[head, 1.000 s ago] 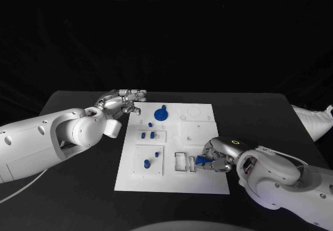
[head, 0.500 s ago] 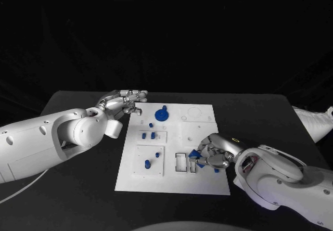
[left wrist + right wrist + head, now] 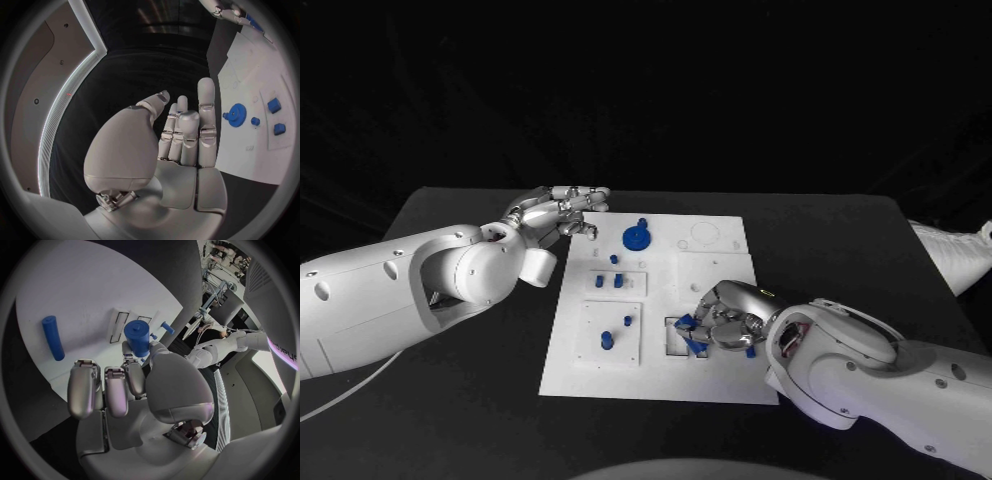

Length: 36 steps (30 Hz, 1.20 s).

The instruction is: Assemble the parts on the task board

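The white task board (image 3: 718, 270) lies mid-table. My right hand (image 3: 727, 322) is over its near right part and pinches a blue cylinder (image 3: 137, 337) between thumb and finger, just above the two narrow slots (image 3: 119, 326). Blue shows at its fingertips (image 3: 687, 323) in the head view. Another blue cylinder (image 3: 53, 337) lies flat on the board beside the hand. My left hand (image 3: 560, 212) hovers at the board's far left corner, fingers straight and holding nothing (image 3: 184, 130). A blue gear (image 3: 635, 238) sits close to it.
Small blue pieces stand in the left recesses: a pair (image 3: 607, 282), one above (image 3: 610, 260), and two more nearer me (image 3: 627, 321) (image 3: 606, 341). Black table (image 3: 473, 380) surrounds the board. My right forearm (image 3: 877, 380) covers the near right side.
My right hand has moved slightly left with the blue cylinder, from beside the slots to over them. The left hand has stayed put.
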### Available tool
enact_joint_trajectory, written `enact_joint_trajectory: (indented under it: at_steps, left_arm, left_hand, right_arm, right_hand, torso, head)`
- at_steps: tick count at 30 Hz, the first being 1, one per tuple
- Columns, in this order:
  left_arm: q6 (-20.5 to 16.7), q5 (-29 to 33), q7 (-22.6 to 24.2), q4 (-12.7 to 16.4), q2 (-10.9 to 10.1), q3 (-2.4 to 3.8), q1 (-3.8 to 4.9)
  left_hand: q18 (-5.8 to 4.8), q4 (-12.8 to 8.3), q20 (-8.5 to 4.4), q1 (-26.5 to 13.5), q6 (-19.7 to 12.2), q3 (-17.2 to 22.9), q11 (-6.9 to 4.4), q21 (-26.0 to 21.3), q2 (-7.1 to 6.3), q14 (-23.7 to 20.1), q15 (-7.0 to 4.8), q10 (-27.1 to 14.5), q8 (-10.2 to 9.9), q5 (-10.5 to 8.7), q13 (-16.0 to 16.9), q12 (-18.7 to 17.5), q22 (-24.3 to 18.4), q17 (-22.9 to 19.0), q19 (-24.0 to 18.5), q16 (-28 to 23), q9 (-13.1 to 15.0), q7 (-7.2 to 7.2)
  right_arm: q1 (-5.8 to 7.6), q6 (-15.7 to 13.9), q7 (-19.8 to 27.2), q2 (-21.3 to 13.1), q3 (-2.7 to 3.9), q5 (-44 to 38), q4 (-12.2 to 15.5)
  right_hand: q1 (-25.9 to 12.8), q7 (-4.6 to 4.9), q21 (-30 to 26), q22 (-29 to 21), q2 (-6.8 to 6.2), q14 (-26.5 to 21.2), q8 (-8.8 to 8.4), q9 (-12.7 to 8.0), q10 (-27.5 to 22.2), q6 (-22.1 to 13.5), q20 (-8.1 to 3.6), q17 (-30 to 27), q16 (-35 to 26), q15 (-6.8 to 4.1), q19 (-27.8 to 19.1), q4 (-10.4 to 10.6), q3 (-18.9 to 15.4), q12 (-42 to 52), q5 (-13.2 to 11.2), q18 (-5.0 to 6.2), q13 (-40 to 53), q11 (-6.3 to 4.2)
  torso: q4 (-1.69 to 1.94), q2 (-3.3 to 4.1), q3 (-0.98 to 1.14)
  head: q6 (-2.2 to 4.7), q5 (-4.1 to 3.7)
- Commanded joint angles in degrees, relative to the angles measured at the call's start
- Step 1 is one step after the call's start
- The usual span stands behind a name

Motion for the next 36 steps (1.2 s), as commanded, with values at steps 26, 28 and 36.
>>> enact_joint_trajectory:
  at_steps: [26, 28, 36]
  left_arm:
    - [1.4, -0.2, 0.0, 0.5, 0.1, 0.03, 0.03]
    - [1.4, -0.2, 0.0, 0.5, 0.1, 0.03, 0.03]
    - [1.5, -0.2, -0.1, 0.4, 0.2, 0.03, 0.03]
  left_hand:
    - [0.96, -0.2, 0.32, -0.1, -0.6, -0.1, -0.07, -0.2, 0.24, -0.5, 0.11, -0.6, 0.4, 0.19, 0.1, 0.5, -0.1, -0.2, -0.1, -0.2, 0.0, -0.03]
    - [0.96, -0.2, 0.32, -0.1, -0.6, -0.1, -0.07, -0.2, 0.24, -0.5, 0.11, -0.6, 0.4, 0.19, 0.1, 0.5, -0.1, -0.2, -0.1, -0.2, 0.0, -0.03]
    - [0.96, -0.2, 0.32, -0.1, -0.6, -0.1, -0.07, -0.2, 0.24, -0.5, 0.11, -0.6, 0.4, 0.19, 0.1, 0.5, -0.1, -0.2, -0.1, -0.2, 0.0, -0.03]
  right_arm:
    - [0.05, 6.4, -3.9, 4.1, -0.01, -2.1, -2.6]
    - [0.05, 6.6, -3.9, 4.1, -0.01, -2.4, -2.6]
    - [0.06, 7.0, -4.0, 4.2, -0.02, -3.7, -2.7]
  right_hand:
    - [-8.8, -4.78, 0.5, 0.4, 0.28, 4.8, 0.48, 4.4, 2.4, 5.9, -0.74, 8.7, 0.4, -0.87, 0.8, -0.5, -1.8, 1.1, -2.1, -0.54, 3.5, -1.86]
    - [-9.6, -4.81, 0.4, 0.4, 0.24, 4.8, 0.49, 4.6, 2.5, 5.9, -0.76, 8.7, 0.4, -0.88, 0.8, -0.5, -2.4, 1.0, -2.7, -0.54, 3.6, -1.88]
    - [-14.0, -4.85, 0.4, 0.4, 0.58, 4.8, 0.40, 5.8, 2.5, 5.9, -0.79, 8.6, 0.3, -0.90, 0.8, -0.5, -7.0, 0.6, -10.1, -0.52, 3.9, -1.88]
  torso:
    - [-0.02, 0.04, 0.06]
    - [-0.03, 0.06, 0.05]
    - [-0.11, 0.05, 0.07]
  head:
    - [-0.62, 0.45]
    - [-0.70, 0.49]
    - [-0.85, 0.52]
